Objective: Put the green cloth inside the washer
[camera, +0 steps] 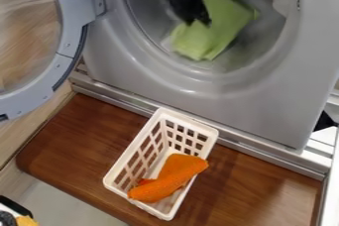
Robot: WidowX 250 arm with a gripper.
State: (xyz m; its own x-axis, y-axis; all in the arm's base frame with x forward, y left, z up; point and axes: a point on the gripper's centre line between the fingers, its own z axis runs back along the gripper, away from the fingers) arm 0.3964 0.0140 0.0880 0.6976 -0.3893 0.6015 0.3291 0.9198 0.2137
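Observation:
The black gripper [193,16] is inside the washer's drum, at the top of the view, coming in from the upper edge. Light green cloth [215,28] lies spread and folded in the drum, right beside and below the gripper, which overlaps its upper left part. Whether the gripper holds the cloth cannot be made out. The grey washer [265,103] has its round opening around both of them.
The washer's round door [63,46] stands swung out at the left. Below the opening, a white slotted basket [129,152] holds an orange cloth [169,179] on a brown wooden board [73,143]. A metal rail runs between board and washer.

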